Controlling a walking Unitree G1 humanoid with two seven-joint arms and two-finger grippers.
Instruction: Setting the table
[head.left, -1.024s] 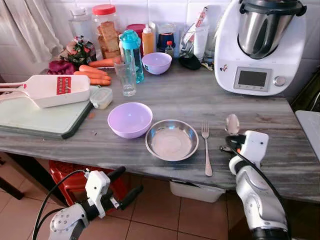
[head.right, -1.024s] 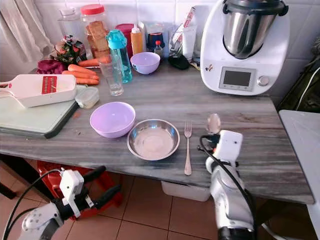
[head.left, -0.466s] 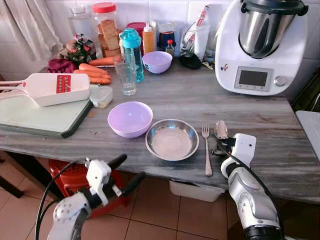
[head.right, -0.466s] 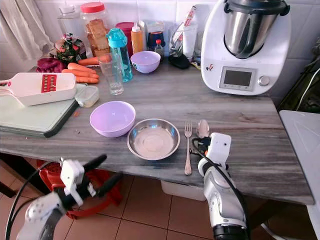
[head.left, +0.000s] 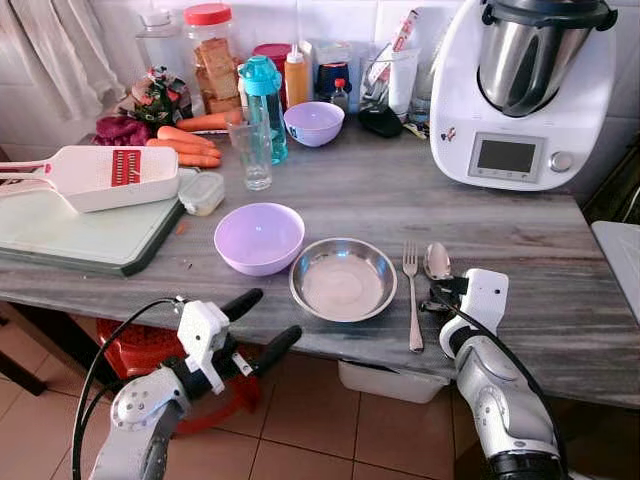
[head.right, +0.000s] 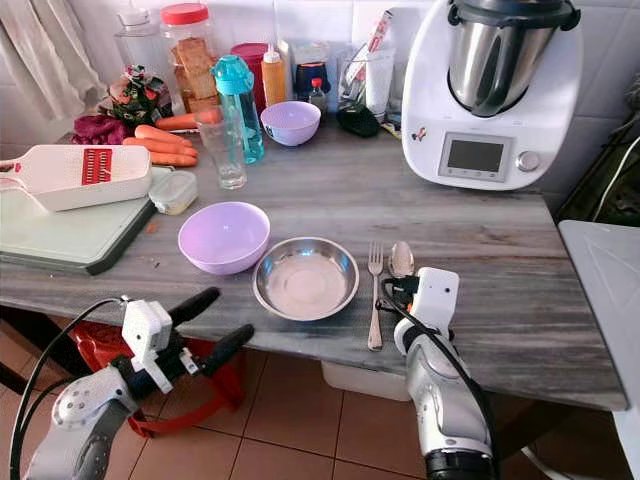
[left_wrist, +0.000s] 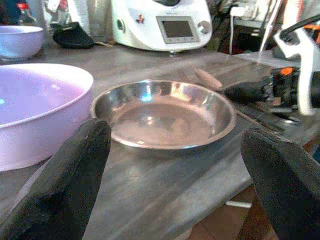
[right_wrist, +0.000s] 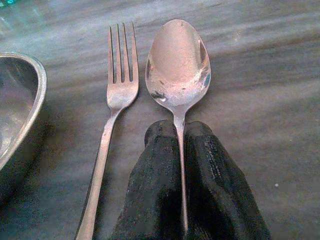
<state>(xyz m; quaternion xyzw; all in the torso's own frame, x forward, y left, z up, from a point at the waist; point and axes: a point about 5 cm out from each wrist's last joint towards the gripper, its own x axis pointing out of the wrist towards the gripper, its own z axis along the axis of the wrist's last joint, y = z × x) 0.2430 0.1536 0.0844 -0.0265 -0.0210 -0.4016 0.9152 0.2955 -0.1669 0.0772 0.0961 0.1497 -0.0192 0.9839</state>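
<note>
Grey marble counter (head.left: 330, 200): spoon (right_wrist: 178, 65) lies bowl-up just right of the fork (right_wrist: 117, 90), parallel, not touching. Right gripper (right_wrist: 181, 145) pinches the spoon handle between closed fingers. Steel bowl (head.left: 343, 279) sits left of the fork, lilac bowl (head.left: 259, 238) touching its left rim. Left gripper (head.left: 262, 322) hovers just above counter height at the near edge, fingers spread, holding nothing.

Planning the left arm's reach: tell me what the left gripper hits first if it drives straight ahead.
Probably the steel bowl, centred between the open left gripper fingers; the purple bowl sits just beside that line. Depth is uncertain.
</note>
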